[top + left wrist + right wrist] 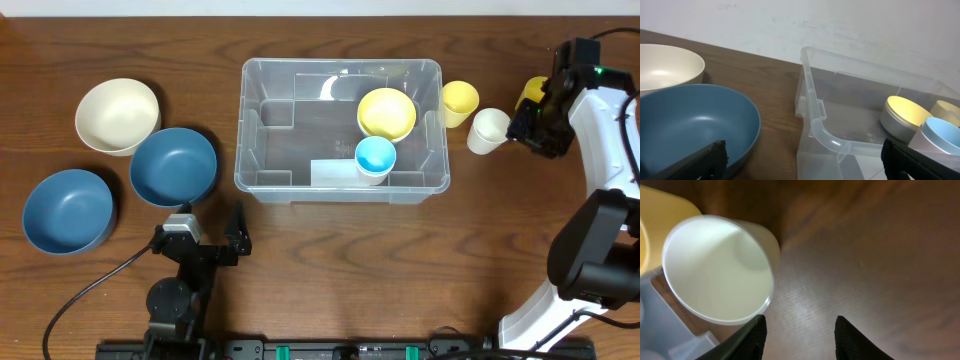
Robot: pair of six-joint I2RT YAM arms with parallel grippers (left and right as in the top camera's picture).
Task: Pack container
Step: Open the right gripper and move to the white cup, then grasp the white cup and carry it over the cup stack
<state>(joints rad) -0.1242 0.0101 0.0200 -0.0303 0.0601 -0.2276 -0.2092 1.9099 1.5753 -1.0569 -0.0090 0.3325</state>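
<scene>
The clear plastic container [340, 190] sits mid-table and holds a yellow bowl [386, 112] and a light blue cup [375, 157]. It also shows in the left wrist view [815, 107]. A yellow cup [460, 101] and a white cup [489, 130] stand just right of it. The white cup [717, 267] is close below my right gripper [800, 335], which is open and empty beside it. My right gripper [532, 125] hovers right of the white cup. My left gripper [212, 243] is open and empty near the container's front left corner.
A cream bowl [118, 115] and two blue bowls [173, 165] [68, 210] lie at the left. The nearer blue bowl [690, 125] and the cream bowl [665, 65] fill the left of the left wrist view.
</scene>
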